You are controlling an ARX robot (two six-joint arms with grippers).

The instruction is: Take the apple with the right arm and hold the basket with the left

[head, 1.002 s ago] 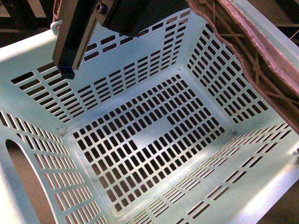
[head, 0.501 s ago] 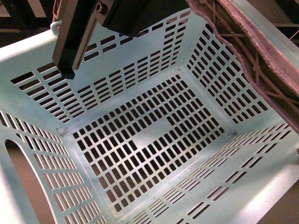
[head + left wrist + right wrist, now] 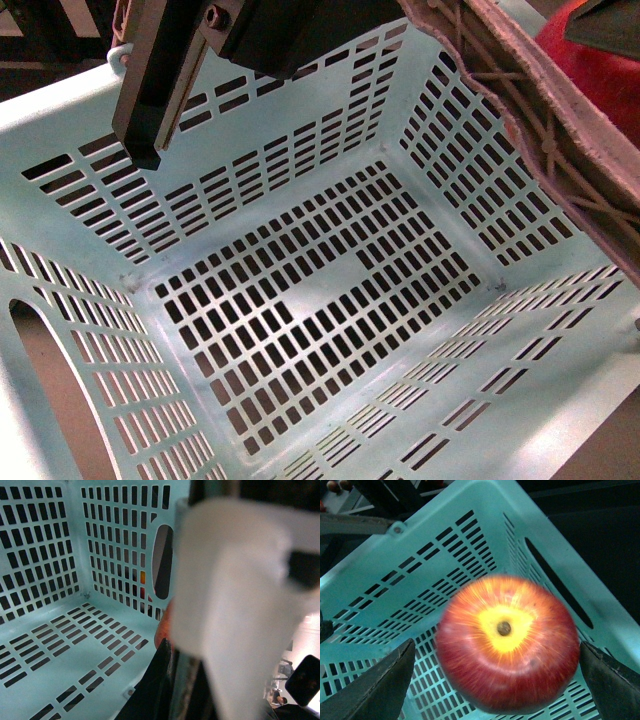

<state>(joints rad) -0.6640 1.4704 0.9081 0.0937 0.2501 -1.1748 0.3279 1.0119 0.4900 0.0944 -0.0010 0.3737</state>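
The pale green slotted basket [image 3: 300,180] fills the front view, tilted, with nothing inside it. My left gripper [image 3: 145,140], a black body with a flat grey finger, is shut on the basket's far wall at the rim. In the left wrist view its dark fingers [image 3: 160,690] lie against the blurred pale rim [image 3: 235,605]. The red apple [image 3: 507,642] with a yellow patch round its stem sits blurred between the wide-apart fingers of my right gripper [image 3: 496,645], above the basket [image 3: 420,565]. The fingers hold it. The apple also shows in the front view [image 3: 590,70] at the top right.
A brownish-pink ribbed edge [image 3: 540,110] crosses the upper right of the front view, between the basket and the apple. Small red and orange things [image 3: 143,582] show through the basket's slots in the left wrist view. The surroundings are dark.
The apple, with a dark part of my right gripper above it, has come into the front view at the top right. The basket and my left gripper have hardly moved.
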